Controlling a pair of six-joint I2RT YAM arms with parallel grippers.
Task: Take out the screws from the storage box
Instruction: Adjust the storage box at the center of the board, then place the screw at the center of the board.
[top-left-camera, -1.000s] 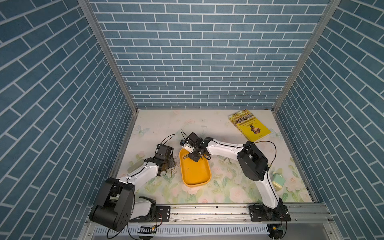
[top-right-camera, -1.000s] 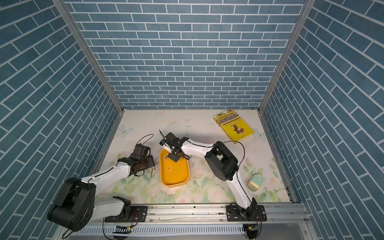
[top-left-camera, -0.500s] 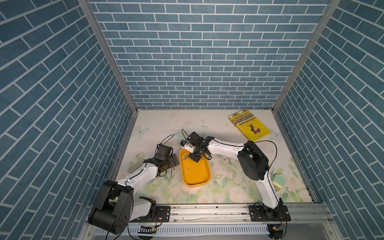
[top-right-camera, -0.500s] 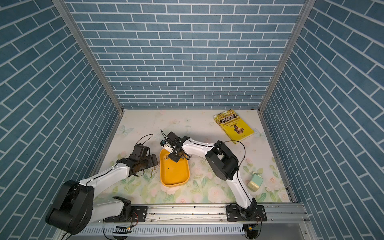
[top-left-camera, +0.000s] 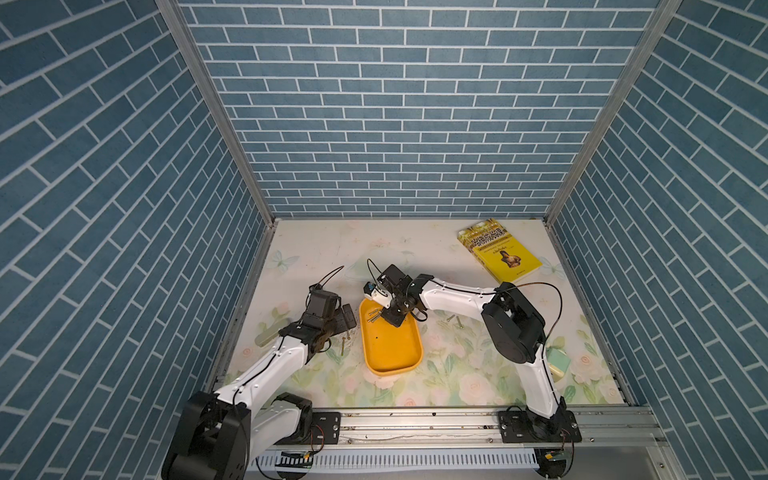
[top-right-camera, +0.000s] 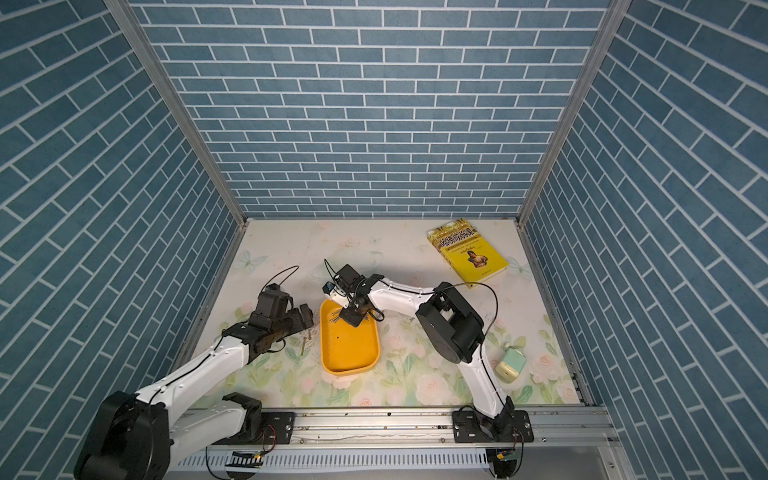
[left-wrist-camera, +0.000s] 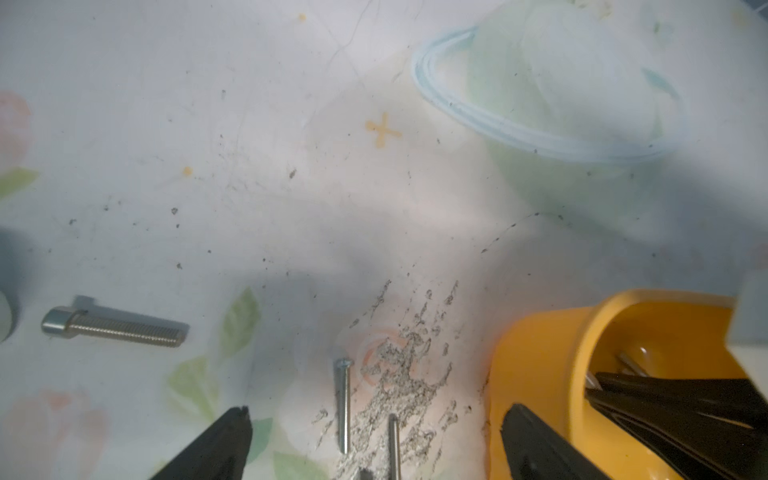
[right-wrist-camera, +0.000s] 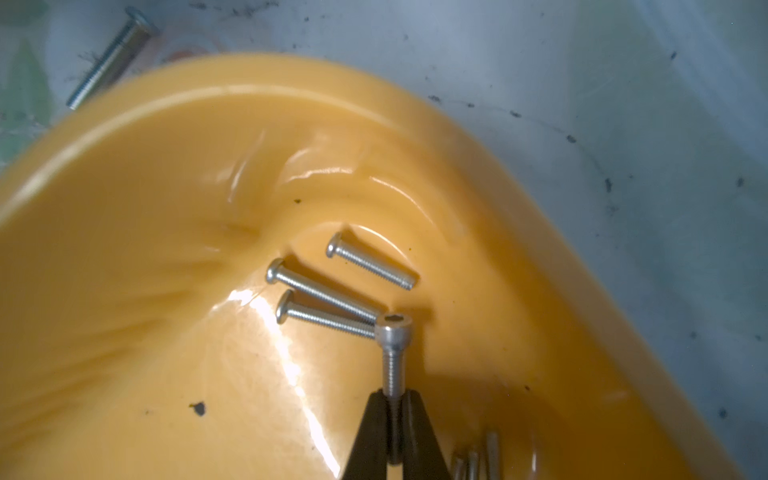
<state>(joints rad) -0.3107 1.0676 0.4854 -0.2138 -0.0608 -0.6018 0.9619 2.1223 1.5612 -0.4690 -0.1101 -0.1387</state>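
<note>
Right claw (right-wrist-camera: 392, 401): clenched on a screw (right-wrist-camera: 394, 353) in storage box (right-wrist-camera: 124, 108); only its wrist view tells.
Left claw (left-wrist-camera: 378, 415): released, loose screws (left-wrist-camera: 343, 407) beneath, box's nine o'clock.

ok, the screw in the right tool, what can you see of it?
The screw is silvery metal, with a cylindrical hex-socket head and a short threaded shank. The right tool is shut on the shank's end, head pointing away from the tips. It sits over the yellow tray, head next to the ends of two round-headed screws; whether it touches them or the tray floor is unclear.
</note>
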